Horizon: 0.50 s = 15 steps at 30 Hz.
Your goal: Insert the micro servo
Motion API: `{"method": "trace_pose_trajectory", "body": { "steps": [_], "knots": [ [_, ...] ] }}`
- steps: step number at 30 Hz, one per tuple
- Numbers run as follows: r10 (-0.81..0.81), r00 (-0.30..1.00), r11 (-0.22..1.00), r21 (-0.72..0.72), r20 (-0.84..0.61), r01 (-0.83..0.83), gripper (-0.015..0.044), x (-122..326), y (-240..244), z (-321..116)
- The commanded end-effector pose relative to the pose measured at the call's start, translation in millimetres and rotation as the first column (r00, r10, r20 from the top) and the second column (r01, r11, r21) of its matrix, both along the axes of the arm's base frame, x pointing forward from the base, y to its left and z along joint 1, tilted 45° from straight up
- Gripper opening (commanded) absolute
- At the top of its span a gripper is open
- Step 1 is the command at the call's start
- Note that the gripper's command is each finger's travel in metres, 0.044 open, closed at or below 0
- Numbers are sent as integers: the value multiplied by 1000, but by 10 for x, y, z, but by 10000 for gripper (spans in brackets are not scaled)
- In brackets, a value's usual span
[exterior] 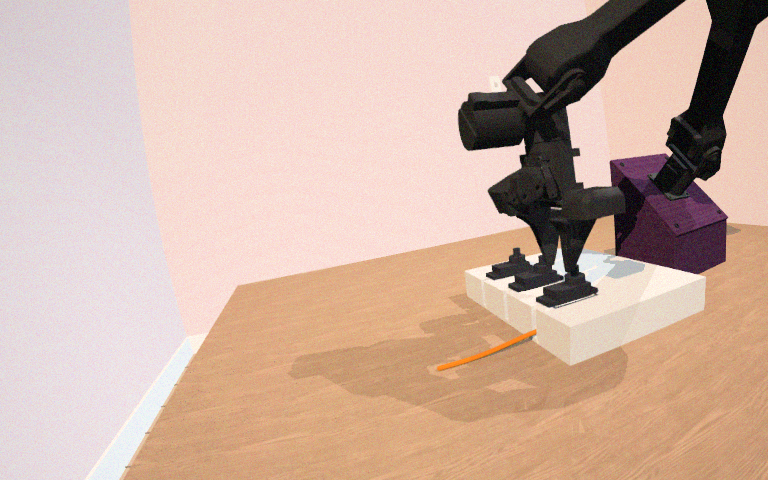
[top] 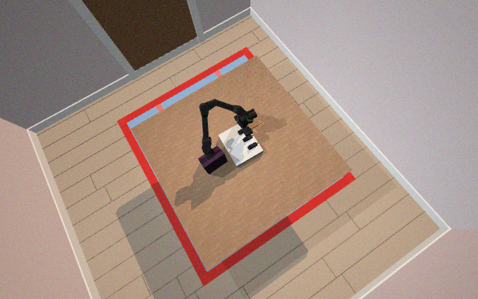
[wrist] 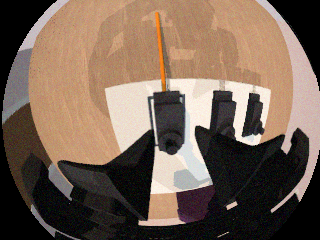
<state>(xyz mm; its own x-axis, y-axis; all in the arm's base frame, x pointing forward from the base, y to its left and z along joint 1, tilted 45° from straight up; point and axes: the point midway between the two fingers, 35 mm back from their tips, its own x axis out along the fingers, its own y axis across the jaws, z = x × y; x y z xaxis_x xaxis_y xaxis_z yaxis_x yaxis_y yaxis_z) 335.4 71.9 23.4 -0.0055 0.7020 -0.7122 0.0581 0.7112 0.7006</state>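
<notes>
A thin orange cable trails across the wooden table in the exterior view, running from about 8 o'clock of the white deck up to the deck's near face. On the deck stand three dark servos in a row. The nearest, the micro servo, sits low in its pocket at the deck's near corner with its ears level on the top surface and its shaft stub pointing up; two more servos stand just beside it toward 10 o'clock. At the deck's 2 o'clock rests the purple base block, carrying the arm.

The arm rises from the block, bends over, and drops its wrist steeply onto the deck. The gripper points almost straight down, its jaws spread partway on either side of the micro servo's top and pinching nothing; the tips hang just above the servo's body. In the wrist view the micro servo lies between the two dark fingers, apart from both, its cable running straight toward 12 o'clock.
</notes>
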Motion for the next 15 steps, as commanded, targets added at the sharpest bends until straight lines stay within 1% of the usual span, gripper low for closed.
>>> {"method": "trace_pose_trajectory", "body": {
  "steps": [1,5,9,10,12,15],
  "knots": [
    [0,1000,1000,-1,0,0,214,-18,-13,13],
    [1,1000,1000,-7,0,-1,319,-274,-171,181],
    [5,1000,1000,-9,-1,-5,424,-732,-357,417],
    [6,1000,1000,-8,-1,-6,440,-849,-389,467],
    [8,1000,1000,-6,-1,-8,440,-1001,-420,528],
    [8,1000,1000,-6,-2,-8,440,-1020,-423,535]
  ]
}}
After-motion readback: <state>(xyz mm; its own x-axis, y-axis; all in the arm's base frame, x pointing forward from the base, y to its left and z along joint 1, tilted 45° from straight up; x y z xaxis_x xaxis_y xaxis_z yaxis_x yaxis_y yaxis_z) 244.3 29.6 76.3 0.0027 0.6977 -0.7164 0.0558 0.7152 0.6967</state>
